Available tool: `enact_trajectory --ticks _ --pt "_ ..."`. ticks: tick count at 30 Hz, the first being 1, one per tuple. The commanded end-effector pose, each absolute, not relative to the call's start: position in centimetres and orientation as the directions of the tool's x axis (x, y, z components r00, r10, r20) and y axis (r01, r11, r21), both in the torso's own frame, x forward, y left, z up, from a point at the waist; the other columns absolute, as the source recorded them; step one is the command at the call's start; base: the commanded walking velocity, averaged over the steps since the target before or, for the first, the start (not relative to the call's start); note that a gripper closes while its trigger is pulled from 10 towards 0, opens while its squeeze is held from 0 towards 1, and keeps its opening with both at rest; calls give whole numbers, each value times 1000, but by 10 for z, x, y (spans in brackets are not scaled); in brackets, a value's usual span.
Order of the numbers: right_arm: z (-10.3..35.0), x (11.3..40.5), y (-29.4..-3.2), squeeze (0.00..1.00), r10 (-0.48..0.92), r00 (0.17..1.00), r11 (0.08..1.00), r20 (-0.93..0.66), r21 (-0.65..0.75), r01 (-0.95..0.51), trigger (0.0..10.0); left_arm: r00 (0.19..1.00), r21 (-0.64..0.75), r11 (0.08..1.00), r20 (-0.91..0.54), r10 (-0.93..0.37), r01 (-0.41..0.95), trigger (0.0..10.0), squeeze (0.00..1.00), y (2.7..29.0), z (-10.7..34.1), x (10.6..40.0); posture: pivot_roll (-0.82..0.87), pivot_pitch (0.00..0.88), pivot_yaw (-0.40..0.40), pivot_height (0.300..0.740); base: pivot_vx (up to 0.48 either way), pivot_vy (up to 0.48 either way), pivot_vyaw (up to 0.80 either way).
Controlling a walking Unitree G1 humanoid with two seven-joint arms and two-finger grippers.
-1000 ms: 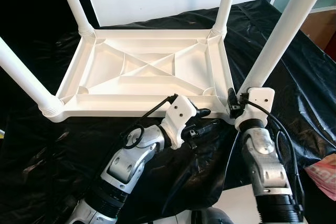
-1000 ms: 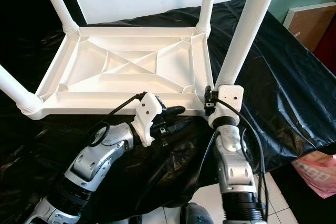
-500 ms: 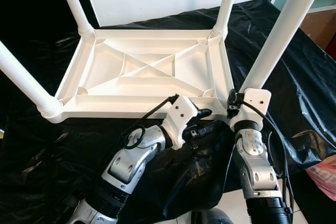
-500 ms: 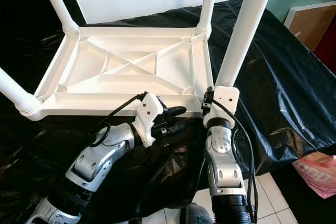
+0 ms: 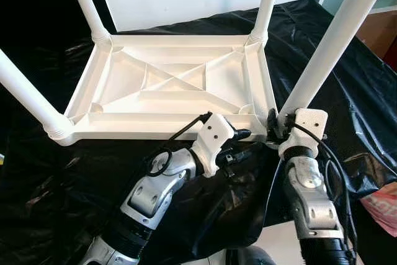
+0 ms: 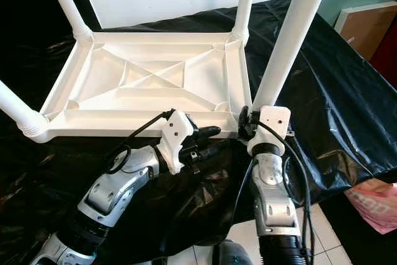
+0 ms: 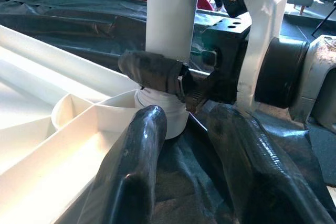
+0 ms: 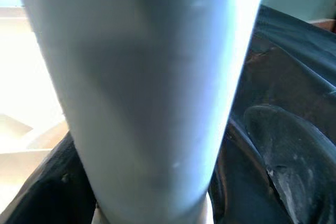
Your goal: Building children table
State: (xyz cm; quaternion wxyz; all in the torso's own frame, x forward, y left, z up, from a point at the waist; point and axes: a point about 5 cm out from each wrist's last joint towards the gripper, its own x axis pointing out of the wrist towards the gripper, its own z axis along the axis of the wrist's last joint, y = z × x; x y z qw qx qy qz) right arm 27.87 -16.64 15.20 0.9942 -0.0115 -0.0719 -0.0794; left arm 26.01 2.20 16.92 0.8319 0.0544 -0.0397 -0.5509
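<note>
the two eye views look down from the robot's head, facing forward at the upside-down white table (image 5: 173, 85) on the black sheet (image 5: 56, 184). they sit side by side, so they show the same scene, only shifted a little sideways. the left wrist view sits low and close, looking along its own black fingers (image 7: 136, 177) toward the near right table leg (image 7: 170, 14) and the right gripper (image 7: 178, 80). the right wrist view is pressed very near that same leg (image 8: 147, 93), so near it looks blurry. all four views share this leg.
</note>
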Motion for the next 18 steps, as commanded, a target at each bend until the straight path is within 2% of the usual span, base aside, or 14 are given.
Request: enact_trajectory --ticks 1,2,3,4,13,14,18 --pt "150 276 -171 1000 -73 987 997 142 2 74 10000 333 134 329 -8 -943 935 10000 0 19 166 255 -70 112 3 740 0 0 0" --pt "151 276 -173 463 -20 989 1000 146 1 20 10000 332 134 328 -8 -943 935 10000 0 19 167 256 -71 112 4 740 0 0 0" --pt "151 276 -173 463 -20 989 1000 146 1 20 10000 332 134 328 -8 -943 935 10000 0 19 167 256 -71 112 4 740 0 0 0" --pt "153 279 -176 0 109 984 994 140 -16 -108 10000 328 136 324 -8 -945 936 10000 0 18 167 256 -72 110 7 740 0 0 0" --pt "159 290 -188 0 322 939 944 117 -119 -309 10000 324 139 319 -7 -946 937 10000 0 17 168 257 -69 102 8 740 0 0 0" --pt "158 293 -188 0 397 913 913 89 -136 -384 10000 327 142 323 -6 -945 936 10000 0 18 168 257 -60 97 5 740 0 0 0" --pt "156 297 -189 0 453 889 886 64 -148 -440 10000 332 145 328 -5 -943 934 10000 0 18 169 258 -55 95 3 740 0 0 0"
